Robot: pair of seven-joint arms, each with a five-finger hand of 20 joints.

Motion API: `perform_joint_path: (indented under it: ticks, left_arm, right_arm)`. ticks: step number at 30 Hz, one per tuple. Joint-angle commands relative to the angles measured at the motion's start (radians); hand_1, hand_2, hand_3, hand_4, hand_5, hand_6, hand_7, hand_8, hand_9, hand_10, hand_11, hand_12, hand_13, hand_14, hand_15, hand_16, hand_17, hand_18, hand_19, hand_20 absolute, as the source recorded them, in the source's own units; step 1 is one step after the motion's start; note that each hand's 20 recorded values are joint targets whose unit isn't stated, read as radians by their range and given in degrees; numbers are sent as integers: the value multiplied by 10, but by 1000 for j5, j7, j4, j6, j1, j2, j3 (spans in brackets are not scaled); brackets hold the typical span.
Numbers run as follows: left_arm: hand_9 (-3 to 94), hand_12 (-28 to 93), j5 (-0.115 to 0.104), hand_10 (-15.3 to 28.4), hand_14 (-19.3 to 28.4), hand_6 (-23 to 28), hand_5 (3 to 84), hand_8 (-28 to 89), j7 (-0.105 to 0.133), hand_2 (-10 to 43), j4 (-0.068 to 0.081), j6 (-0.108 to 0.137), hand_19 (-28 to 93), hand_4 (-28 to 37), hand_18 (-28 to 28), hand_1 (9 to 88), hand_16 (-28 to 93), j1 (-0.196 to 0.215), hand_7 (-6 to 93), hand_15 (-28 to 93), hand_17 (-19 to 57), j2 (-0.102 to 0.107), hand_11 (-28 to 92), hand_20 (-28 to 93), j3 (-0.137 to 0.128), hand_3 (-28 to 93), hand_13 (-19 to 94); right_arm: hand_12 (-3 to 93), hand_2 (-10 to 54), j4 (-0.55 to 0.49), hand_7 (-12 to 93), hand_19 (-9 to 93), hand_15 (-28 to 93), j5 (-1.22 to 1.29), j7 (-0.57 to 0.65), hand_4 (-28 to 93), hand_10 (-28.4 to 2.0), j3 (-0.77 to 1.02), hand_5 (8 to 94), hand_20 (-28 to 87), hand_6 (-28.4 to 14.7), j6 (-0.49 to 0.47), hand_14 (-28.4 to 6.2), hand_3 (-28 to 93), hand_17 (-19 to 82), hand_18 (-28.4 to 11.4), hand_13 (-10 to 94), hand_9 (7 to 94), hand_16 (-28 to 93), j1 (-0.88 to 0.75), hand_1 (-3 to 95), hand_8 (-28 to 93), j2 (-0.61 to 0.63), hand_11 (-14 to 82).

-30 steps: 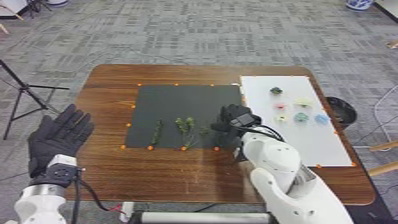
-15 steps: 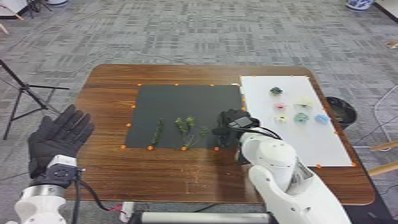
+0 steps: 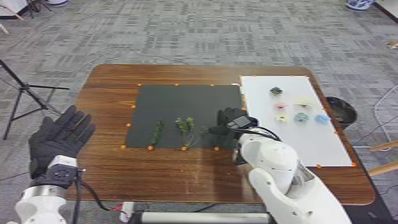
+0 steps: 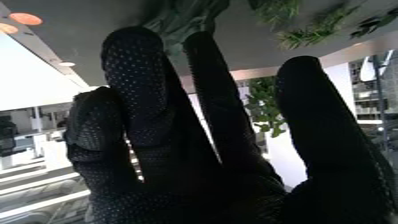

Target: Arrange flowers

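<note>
Green leafy stems (image 3: 189, 121) lie on the black mat (image 3: 182, 100). The black-gloved right hand (image 3: 228, 118) has edged leftward over it – fingers nearly straight, a green sprig at their tips – so letting go of it likely comes next. The black-gloved left hand (image 3: 59, 142) waits open.

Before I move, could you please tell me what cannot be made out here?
Head view: the black mat beneath the right hand, covered by that hand.
Right wrist view: the rest of the green sprig, behind the fingers.
Head view: kinds of coloured flowers, too small.
</note>
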Motion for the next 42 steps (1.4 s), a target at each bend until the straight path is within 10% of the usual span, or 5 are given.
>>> perform_joint_path:
  ticks: [1,12,20,27,42]
  left_arm:
    - [365,84,-3,154,155,94,446,-95,-8,190,-4,-4,403,-283,154,266,-58,10,120,308,-67,-2,230,93,-4,697,274]
    - [365,84,14,154,155,95,446,-95,2,190,-1,-12,402,-283,154,266,-59,-9,119,308,-66,12,230,92,-7,698,275]
    - [380,72,39,145,135,82,457,-98,-13,188,3,-1,395,-283,148,271,-70,-7,114,261,-59,20,213,87,-33,698,288]
    - [379,69,26,144,129,76,464,-99,-20,184,19,-2,397,-283,145,277,-66,-62,111,248,-59,43,206,85,4,695,288]
    - [355,62,63,134,109,78,455,-96,-18,183,58,30,391,-283,138,275,-71,-199,104,208,-54,83,189,75,100,697,273]
  right_arm:
    - [150,81,-54,103,916,606,5,25,-148,-220,9,693,323,-54,165,-121,665,413,-247,700,590,268,-28,249,-94,36,81]
    - [152,23,32,104,906,623,-38,116,-147,-198,157,653,316,-69,299,-126,682,412,-249,700,590,278,8,293,-92,78,91]
    - [126,-74,74,82,886,624,-17,163,-174,-161,275,609,312,-71,116,-132,725,383,-253,672,528,269,16,377,-97,121,80]
    - [118,-95,103,86,868,562,-45,153,-253,-141,279,584,332,-63,49,-77,690,372,-247,664,510,378,9,589,-99,119,81]
    - [119,-95,123,108,852,534,-54,100,-281,-116,252,603,352,-34,-53,-53,661,366,-237,680,548,408,10,625,-109,80,89]
